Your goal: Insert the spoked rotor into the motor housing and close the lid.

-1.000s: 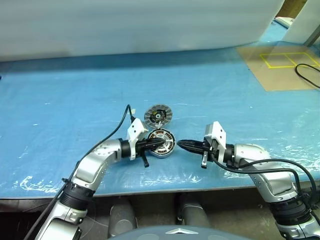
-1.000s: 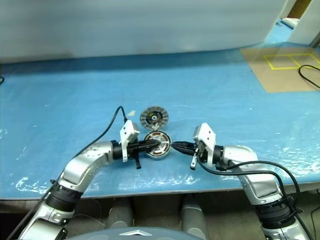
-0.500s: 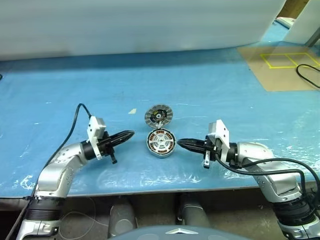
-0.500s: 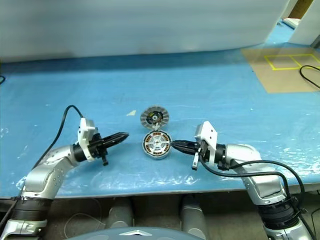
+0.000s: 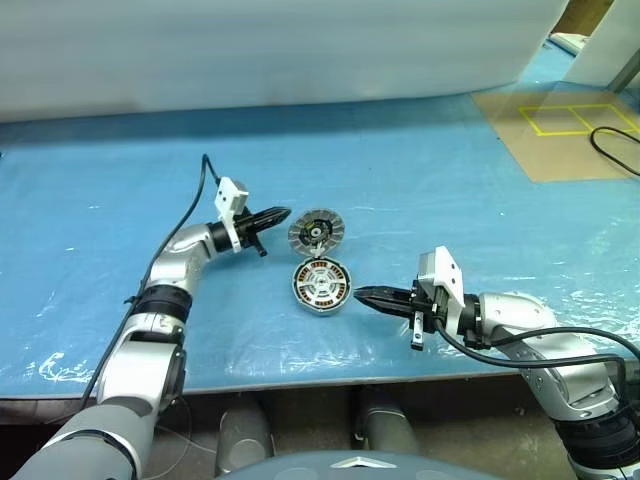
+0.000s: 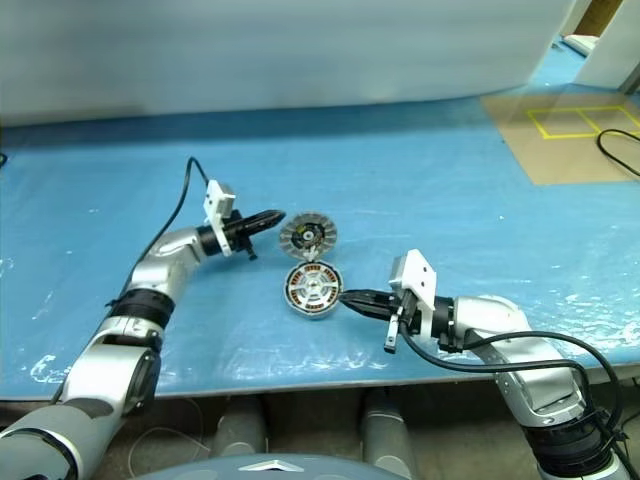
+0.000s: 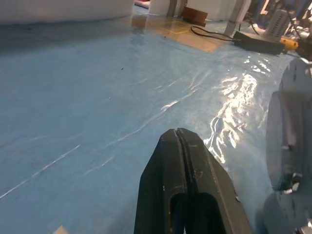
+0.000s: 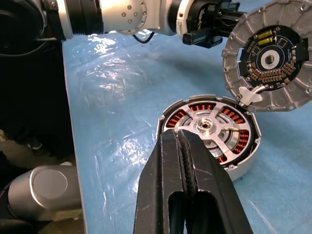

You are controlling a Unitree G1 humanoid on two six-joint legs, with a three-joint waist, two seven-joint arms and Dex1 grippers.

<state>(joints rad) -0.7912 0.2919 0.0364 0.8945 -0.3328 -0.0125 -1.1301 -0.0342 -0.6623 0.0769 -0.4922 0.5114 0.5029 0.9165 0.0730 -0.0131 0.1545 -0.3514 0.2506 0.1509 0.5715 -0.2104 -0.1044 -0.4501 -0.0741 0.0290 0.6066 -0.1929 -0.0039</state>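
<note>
The motor housing (image 5: 322,286) lies flat mid-table, with copper windings around a pale centre. The spoked rotor (image 8: 219,141) sits inside it, its spokes lying over the windings. The lid (image 5: 316,232) stands open just behind the housing, hinged to its rim, its segmented face with the dark centre showing. My left gripper (image 5: 282,213) is shut and empty, its tip close to the lid's left edge. My right gripper (image 5: 360,294) is shut and empty, its tip just right of the housing and pointing at it.
Blue plastic sheeting (image 5: 450,200) covers the table, whose front edge runs close under both arms. A brown board with a yellow tape square (image 5: 560,125) and a black cable (image 5: 612,148) lie at the back right. A white wall (image 5: 280,45) closes the far side.
My left gripper left the housing, drew back to the left, then swung up the table to the lid's left side. The rotor now shows in the housing. The right gripper barely moved.
</note>
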